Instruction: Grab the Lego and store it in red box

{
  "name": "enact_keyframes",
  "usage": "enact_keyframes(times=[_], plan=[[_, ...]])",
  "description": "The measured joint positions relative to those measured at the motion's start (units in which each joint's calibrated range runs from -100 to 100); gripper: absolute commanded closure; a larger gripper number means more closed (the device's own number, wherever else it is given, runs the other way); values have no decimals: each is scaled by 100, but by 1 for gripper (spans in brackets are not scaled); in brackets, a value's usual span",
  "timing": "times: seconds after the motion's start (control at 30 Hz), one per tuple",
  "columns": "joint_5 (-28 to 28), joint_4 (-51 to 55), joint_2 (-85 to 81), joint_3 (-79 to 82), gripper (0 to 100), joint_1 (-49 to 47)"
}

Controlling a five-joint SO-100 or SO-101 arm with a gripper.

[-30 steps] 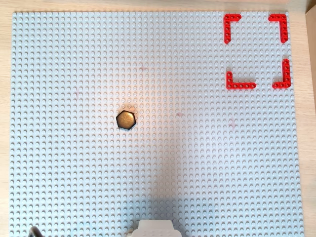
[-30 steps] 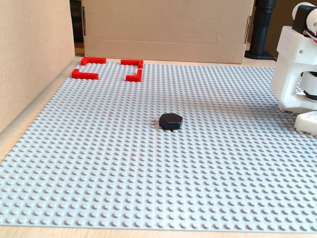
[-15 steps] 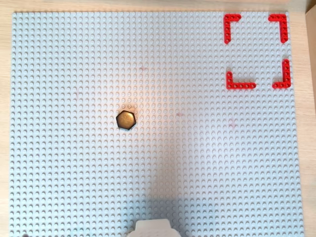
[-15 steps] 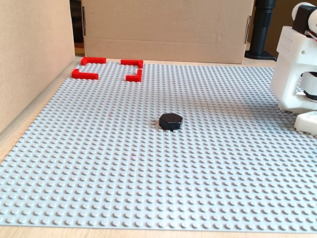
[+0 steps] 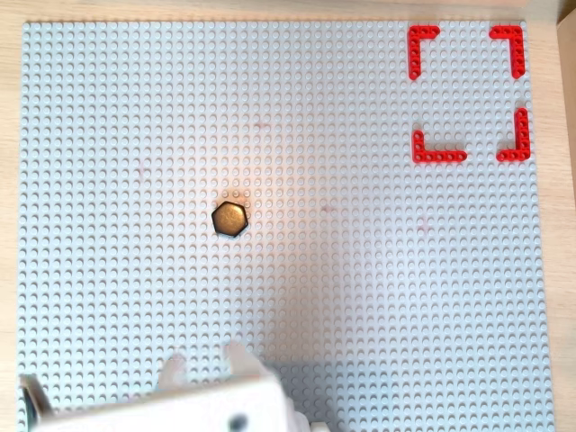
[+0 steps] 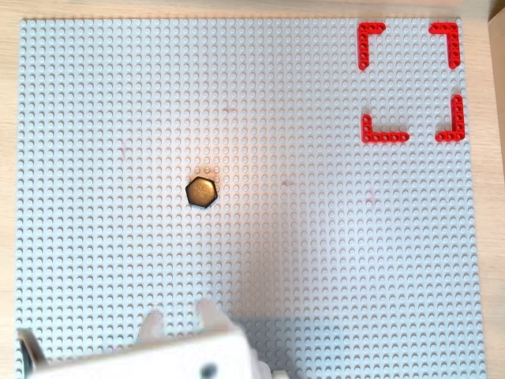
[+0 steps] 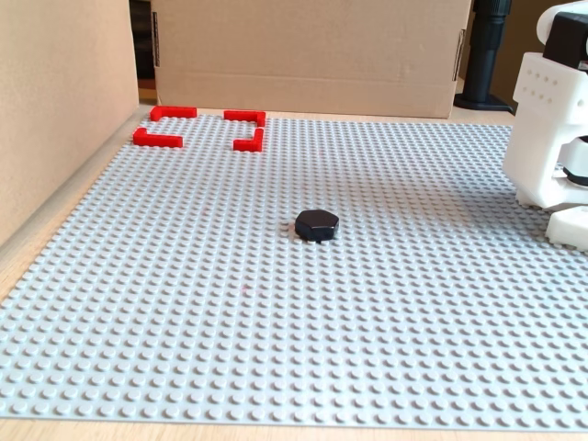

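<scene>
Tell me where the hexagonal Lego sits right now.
In both overhead views the Lego sits alone left of centre on the grey baseplate, above the end effector and far down-left of the red box.

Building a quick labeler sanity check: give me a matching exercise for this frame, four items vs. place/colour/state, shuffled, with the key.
Column 1:
1. the Lego
2. the red box
3. the baseplate
4. the claw

Column 2:
A. light grey, studded, covers most of the table
B. top right corner in both overhead views, nothing inside it
C. bottom edge in both overhead views, white, short of the hexagon
D. dark hexagon lying left of centre, untouched

Pairs: 1-D, 2-B, 3-A, 4-C
</scene>
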Motion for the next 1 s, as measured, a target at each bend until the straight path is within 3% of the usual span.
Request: enact_keyframes(times=[0.17, 0.37, 0.67, 1.0], plan=[[264, 0, 862, 358, 92, -233], [474, -268, 1251, 1279, 84, -269], [557, -1865, 1462, 2880, 84, -254], [562, -2997, 2790, 3238, 84, -247]])
